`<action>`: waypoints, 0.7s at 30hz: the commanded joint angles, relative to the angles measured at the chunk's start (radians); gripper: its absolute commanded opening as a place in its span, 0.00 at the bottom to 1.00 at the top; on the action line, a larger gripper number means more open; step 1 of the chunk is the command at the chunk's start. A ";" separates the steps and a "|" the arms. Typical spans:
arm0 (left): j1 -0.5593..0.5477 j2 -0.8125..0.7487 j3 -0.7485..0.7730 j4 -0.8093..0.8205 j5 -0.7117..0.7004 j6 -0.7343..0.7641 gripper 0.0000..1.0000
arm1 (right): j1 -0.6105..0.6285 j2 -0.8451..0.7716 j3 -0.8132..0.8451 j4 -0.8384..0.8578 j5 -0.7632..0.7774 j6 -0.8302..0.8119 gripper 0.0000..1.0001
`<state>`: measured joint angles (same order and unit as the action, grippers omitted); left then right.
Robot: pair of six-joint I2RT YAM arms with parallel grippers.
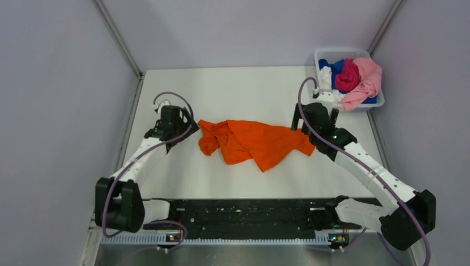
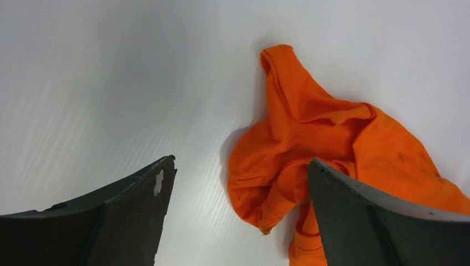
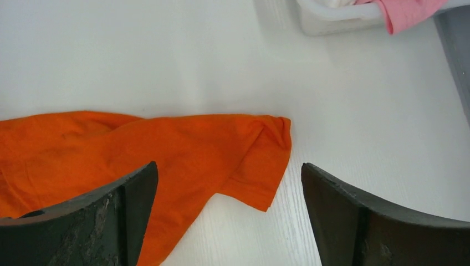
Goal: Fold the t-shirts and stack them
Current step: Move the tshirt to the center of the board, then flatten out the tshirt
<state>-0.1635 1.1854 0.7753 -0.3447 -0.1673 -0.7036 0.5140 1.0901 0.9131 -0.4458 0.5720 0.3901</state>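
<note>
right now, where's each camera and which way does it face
top: above and behind the bases, looking down on table, orange shirt and bin; both arms show.
left wrist: on the left arm, looking at the shirt's bunched end between its open fingers.
right wrist: on the right arm, facing the shirt's other end and bin corner; open fingers show.
shared: all see the orange shirt.

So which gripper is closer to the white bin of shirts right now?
Right. The right gripper is just near-left of the white bin, at the orange t-shirt's right end; the left gripper is across the table at its left end.
</note>
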 commanded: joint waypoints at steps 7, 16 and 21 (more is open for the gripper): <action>-0.030 0.373 0.328 0.063 0.449 0.146 0.84 | 0.144 -0.018 -0.056 0.029 -0.292 0.043 0.99; -0.169 0.638 0.563 -0.195 0.201 0.294 0.72 | 0.191 -0.007 -0.158 0.072 -0.396 0.060 0.99; -0.171 0.676 0.583 -0.214 0.183 0.298 0.65 | 0.193 0.002 -0.168 0.090 -0.441 0.059 0.99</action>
<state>-0.3470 1.8511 1.3155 -0.5026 0.0719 -0.4393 0.6979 1.0897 0.7460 -0.4072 0.1822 0.4397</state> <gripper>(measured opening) 0.666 0.986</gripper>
